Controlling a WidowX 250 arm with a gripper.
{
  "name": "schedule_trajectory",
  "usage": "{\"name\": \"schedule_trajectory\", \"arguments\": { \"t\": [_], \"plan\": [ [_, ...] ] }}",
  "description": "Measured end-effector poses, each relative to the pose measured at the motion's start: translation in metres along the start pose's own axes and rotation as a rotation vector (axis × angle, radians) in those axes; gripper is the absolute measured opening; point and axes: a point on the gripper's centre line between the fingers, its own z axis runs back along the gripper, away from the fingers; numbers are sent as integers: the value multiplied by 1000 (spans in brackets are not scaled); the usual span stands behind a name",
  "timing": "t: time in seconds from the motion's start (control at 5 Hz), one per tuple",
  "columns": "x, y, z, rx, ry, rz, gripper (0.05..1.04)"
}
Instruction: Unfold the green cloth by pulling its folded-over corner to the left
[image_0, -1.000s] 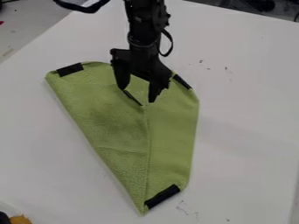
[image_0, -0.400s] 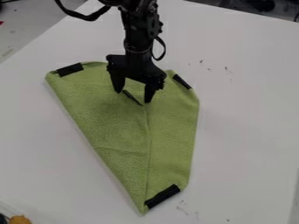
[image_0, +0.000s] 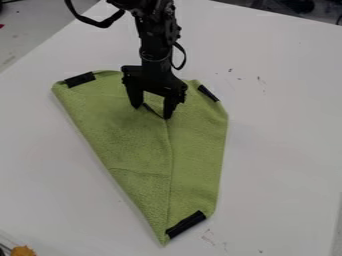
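Observation:
The black gripper (image_0: 152, 112) hangs over the upper middle part of a green cloth (image_0: 133, 145), its two fingers apart. Between the fingertips lies the black strip (image_0: 153, 111) on the cloth's folded corner; whether the tips touch the fabric I cannot tell. The cloth is folded over itself, with a seam-like edge running down to its pointed bottom end. Other black strips mark its upper left corner (image_0: 80, 79), its upper right edge (image_0: 208, 93) and its bottom right corner (image_0: 186, 224).
The cloth lies on a white table (image_0: 280, 150) with small dark marks near its upper right and lower right. An orange object (image_0: 23, 251) sits at the bottom left corner, beside some dark item. Dark clutter stands beyond the table's far edge.
The gripper has shifted slightly left, and its fingers have come a little closer together around the black strip. The cloth has barely changed.

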Motion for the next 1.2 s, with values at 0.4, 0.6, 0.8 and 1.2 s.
{"name": "schedule_trajectory", "arguments": {
  "t": [0.4,0.6,0.8,1.2],
  "plan": [
    [1,4,2,1,4,-29,364],
    [1,6,2,10,4,-31,162],
    [7,9,20,22,-45,-29,67],
    [-31,48,50,66,-91,73,55]
  ]
}}
